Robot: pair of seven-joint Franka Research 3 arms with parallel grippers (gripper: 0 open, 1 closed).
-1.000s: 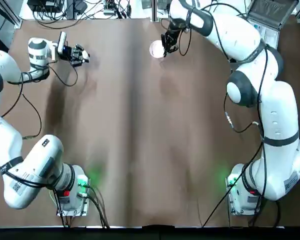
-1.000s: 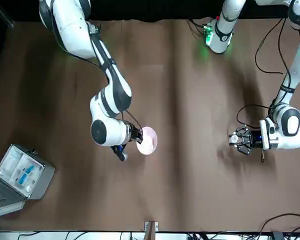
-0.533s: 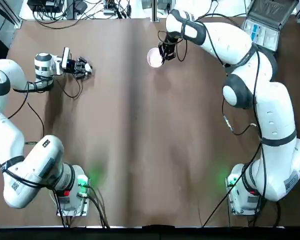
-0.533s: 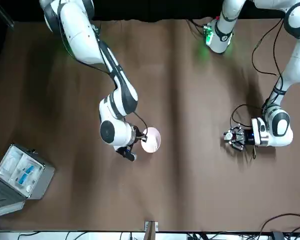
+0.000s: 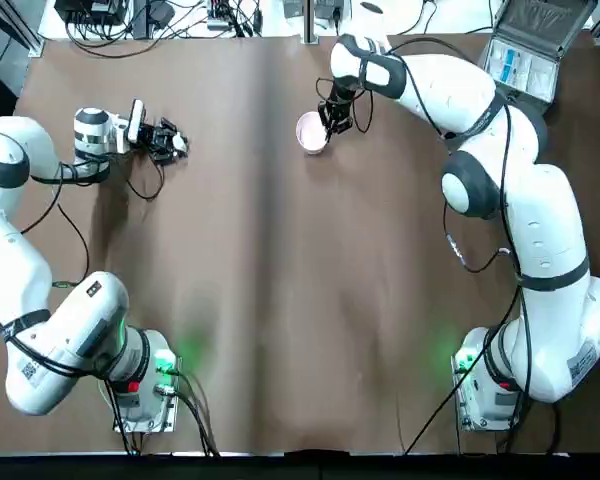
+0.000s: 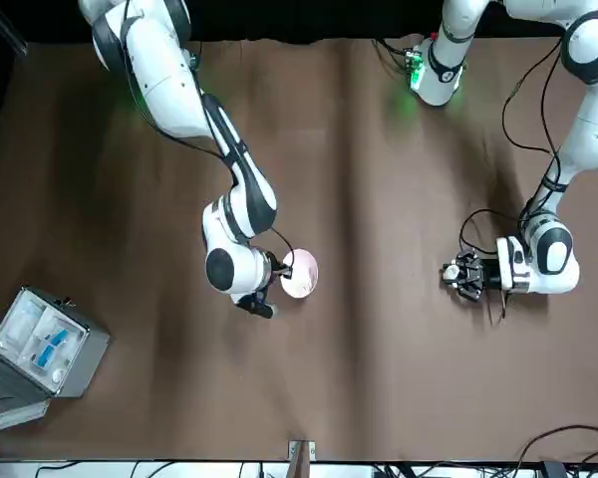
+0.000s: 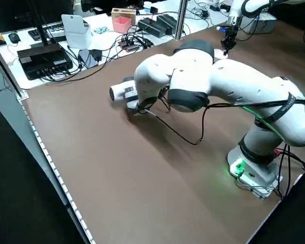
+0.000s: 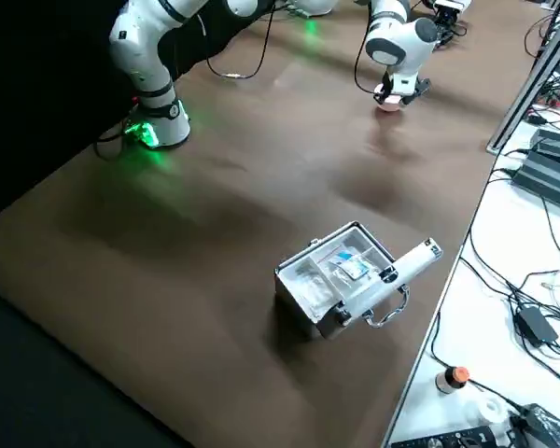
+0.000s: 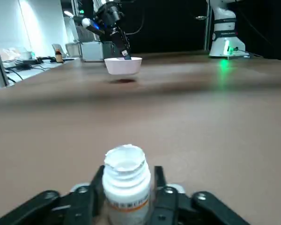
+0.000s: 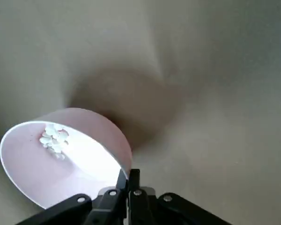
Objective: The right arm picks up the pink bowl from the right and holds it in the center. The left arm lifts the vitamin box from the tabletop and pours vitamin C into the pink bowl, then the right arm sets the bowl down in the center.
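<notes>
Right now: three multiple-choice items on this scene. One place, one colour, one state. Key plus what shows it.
1. Where are the white tablets?
A) on the tabletop
B) inside the pink bowl
C) in the grey case

2. What colour is the band on the bottle's label?
A) orange
B) green
C) purple

3. How is the pink bowl kept?
A) set down on the tabletop
B) in the left pincer
C) off the tabletop, in the right pincer

1 B: the right wrist view shows white tablets against the inner wall of the pink bowl.
2 A: an orange line rings the white bottle, upright in the left pincer.
3 C: the right pincer grips its rim, and its shadow falls apart on the tabletop.
</notes>
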